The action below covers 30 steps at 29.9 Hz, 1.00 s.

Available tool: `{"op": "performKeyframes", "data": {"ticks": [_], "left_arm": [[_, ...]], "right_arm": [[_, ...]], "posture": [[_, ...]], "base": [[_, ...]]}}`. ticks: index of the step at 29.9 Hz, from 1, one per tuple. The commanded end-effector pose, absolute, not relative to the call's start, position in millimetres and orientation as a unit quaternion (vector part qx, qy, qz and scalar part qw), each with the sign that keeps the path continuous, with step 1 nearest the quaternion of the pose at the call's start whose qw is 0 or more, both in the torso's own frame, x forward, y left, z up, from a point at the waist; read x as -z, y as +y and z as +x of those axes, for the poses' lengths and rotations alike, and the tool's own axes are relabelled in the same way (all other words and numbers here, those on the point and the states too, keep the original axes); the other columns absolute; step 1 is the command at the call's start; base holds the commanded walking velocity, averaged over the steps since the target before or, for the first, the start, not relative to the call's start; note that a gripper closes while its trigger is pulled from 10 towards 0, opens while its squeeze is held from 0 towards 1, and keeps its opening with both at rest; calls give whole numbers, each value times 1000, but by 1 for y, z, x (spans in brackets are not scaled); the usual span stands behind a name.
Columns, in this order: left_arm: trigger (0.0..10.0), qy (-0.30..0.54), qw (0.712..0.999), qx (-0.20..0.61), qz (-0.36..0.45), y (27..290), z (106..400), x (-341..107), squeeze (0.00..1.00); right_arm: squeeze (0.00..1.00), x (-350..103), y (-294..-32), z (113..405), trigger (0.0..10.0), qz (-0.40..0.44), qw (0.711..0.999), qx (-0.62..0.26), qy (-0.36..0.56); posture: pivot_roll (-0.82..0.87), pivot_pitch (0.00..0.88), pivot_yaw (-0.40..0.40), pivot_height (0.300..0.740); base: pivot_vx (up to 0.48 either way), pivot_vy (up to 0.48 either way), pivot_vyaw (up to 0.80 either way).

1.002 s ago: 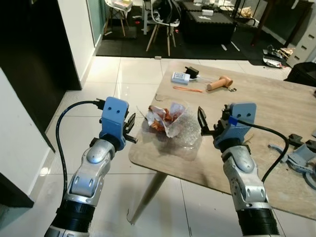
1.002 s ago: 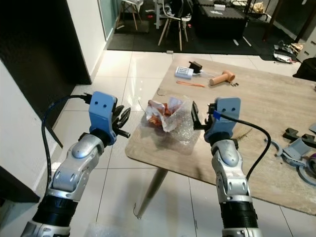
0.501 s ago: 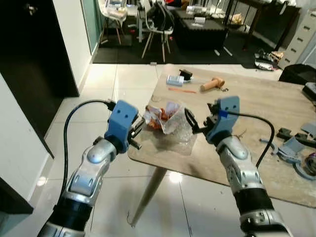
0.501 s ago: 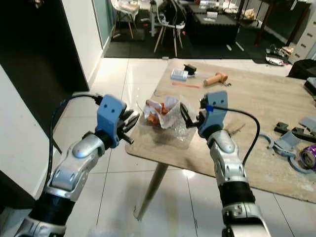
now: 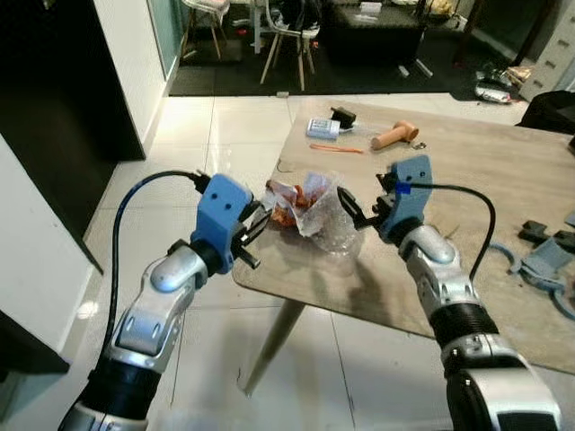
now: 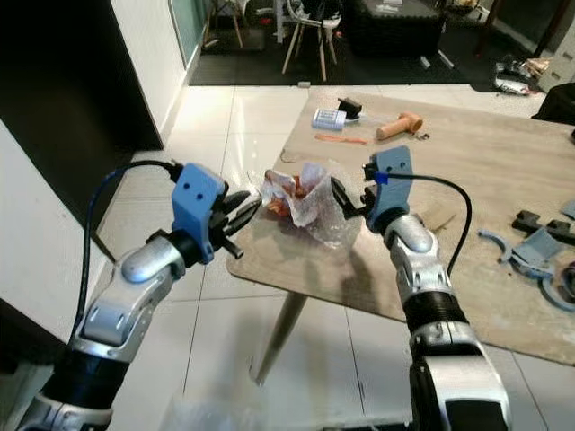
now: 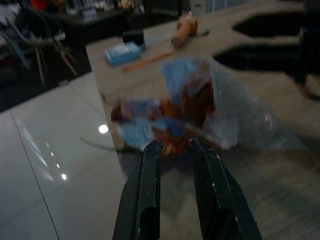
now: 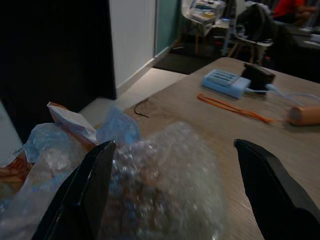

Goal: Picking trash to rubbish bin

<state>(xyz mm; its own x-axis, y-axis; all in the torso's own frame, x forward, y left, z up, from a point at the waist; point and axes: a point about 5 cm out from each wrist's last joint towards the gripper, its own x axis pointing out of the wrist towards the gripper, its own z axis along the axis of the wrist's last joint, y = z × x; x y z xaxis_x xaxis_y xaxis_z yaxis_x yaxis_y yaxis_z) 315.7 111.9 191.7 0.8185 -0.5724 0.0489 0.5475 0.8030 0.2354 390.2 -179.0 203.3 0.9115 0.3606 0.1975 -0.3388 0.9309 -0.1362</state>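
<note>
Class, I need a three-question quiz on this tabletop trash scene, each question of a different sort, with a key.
1. True or false: the right gripper is open, its fingers either side of the bubble wrap.
2. The crumpled wrapper lies: A) near the table corner by the left gripper; B) beside the hammer; C) on the floor.
3. What thin orange thing lies near the blue box?

Key: 1 true; 2 A; 3 a strap.

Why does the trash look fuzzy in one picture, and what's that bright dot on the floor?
In the left wrist view the crumpled wrapper is smeared, while the left gripper fingers stay sharper. The bright dot there is a lamp's glare on the shiny floor tiles. The right wrist view is dim.
</note>
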Motion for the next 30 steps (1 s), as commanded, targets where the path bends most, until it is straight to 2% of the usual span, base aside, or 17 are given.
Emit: {"op": "performKeyframes", "data": {"ticks": [1, 8, 10, 14, 19, 29, 30], "left_arm": [[10000, -56, 946, 301, 109, 113, 311, -191, 0], [10000, -65, 941, 317, 97, 108, 304, -197, 0], [10000, -91, 925, 361, 75, 97, 293, -209, 0], [10000, -95, 919, 376, 74, 94, 289, -210, 0], [10000, -91, 908, 403, 75, 87, 283, -209, 0], [10000, -79, 904, 413, 80, 84, 282, -207, 0], [10000, -79, 903, 415, 81, 84, 282, -207, 0]], "right_arm": [[0, -202, -186, 390, 10000, -40, 976, -180, -113], [0, -205, -183, 392, 10000, -46, 970, -208, -116], [0, -205, -179, 394, 10000, -56, 968, -215, -113], [0, -201, -177, 394, 10000, -67, 969, -214, -101], [0, -177, -175, 389, 10000, -69, 964, -253, -46], [0, -164, -179, 390, 10000, -57, 965, -256, 18], [0, -164, -179, 390, 9333, -57, 966, -251, 23]], "posture": [[-17, 253, -6, 740], [-5, 261, -24, 740], [0, 269, -32, 740], [-1, 270, -32, 740], [-1, 279, -30, 740], [-8, 268, -29, 740], [-7, 262, -28, 740]], "base": [[0, 0, 0], [0, 0, 0], [0, 0, 0], [0, 0, 0], [0, 0, 0], [0, 0, 0], [0, 0, 0]]}}
